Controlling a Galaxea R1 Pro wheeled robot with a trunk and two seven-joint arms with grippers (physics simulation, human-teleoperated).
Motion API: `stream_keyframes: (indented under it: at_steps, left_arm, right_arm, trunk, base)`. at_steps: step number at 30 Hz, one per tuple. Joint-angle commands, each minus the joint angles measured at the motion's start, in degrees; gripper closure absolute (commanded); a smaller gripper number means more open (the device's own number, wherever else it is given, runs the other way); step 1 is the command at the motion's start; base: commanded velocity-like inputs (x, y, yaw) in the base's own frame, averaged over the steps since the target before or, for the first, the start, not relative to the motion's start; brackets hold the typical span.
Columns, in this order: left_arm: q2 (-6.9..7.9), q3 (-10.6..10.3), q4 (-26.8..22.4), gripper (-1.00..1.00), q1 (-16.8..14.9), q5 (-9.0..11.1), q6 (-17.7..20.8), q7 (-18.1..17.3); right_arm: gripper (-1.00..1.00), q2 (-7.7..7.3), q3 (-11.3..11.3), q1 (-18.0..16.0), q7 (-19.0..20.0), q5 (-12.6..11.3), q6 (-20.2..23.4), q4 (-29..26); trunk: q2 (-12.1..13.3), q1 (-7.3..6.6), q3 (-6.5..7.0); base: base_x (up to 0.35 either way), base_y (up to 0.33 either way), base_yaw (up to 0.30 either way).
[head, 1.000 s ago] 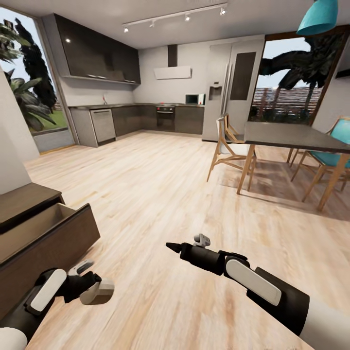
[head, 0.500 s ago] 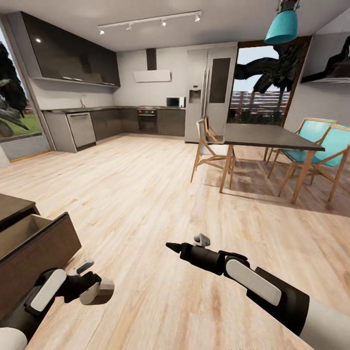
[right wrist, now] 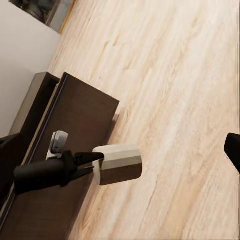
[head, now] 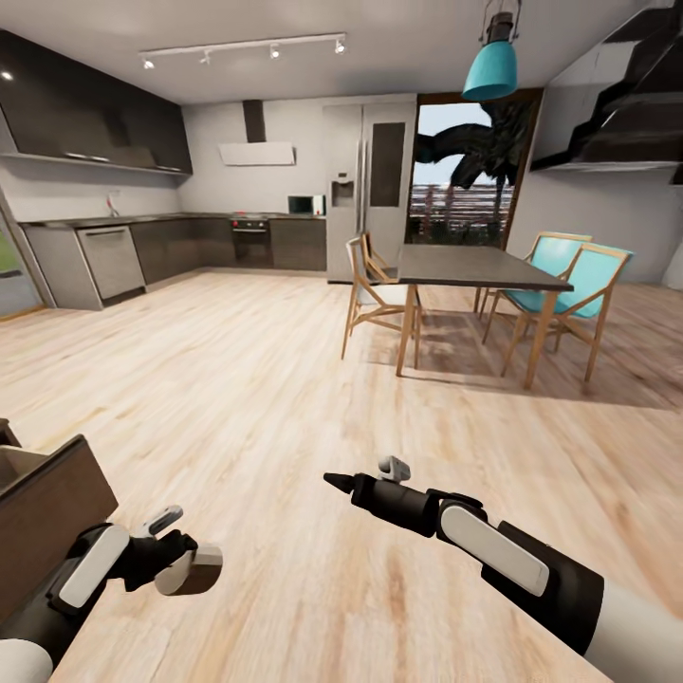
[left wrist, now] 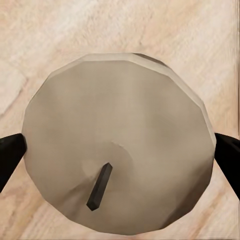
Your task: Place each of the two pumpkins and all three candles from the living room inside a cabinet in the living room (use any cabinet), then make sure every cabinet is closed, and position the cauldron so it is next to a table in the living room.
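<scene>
While one candle (head: 193,569) sits clamped in the left gripper (head: 180,560), none of the task reads as finished from what shows here. The cabinet (head: 47,512), at the robot's left, has a pull-out front standing open, so it will need shutting in the end; what already lies inside it cannot be told. No pumpkin or cauldron is visible, so those steps look to be still ahead, and this candle has yet to go into the cabinet.

The left wrist view looks down on the candle's flat top and dark wick, with a black finger pressed against each side, the jaws spread just to the candle's width. From the right wrist view the candle (right wrist: 117,164) hangs above the wood floor (head: 285,379) just beside the open front (right wrist: 75,150), not over its cavity.

The right gripper (head: 365,474) hovers over bare floor with nothing between its fingers, which stand apart. The dining table (head: 479,266) with its chairs stands well away.
</scene>
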Motion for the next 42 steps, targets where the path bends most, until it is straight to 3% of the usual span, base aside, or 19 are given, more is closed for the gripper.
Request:
stream_keyframes:
  at_steps: [1,42]
  left_arm:
    - [0.03,-0.2,-0.1,1.0,0.0,0.7,0.0,0.5]
    - [0.07,-0.1,-0.1,1.0,0.0,0.7,0.0,0.5]
  right_arm:
    - [-1.0,-0.02,0.1,-0.1,-0.4,-0.5,0.0,-0.1]
    - [-1.0,0.02,0.0,-0.1,-0.4,-0.5,-0.1,0.0]
  trunk:
    - [0.0,-0.01,0.0]
    - [0.0,-0.01,2.41]
  base:
    - [0.0,0.0,-0.243]
    - [0.0,0.0,-0.243]
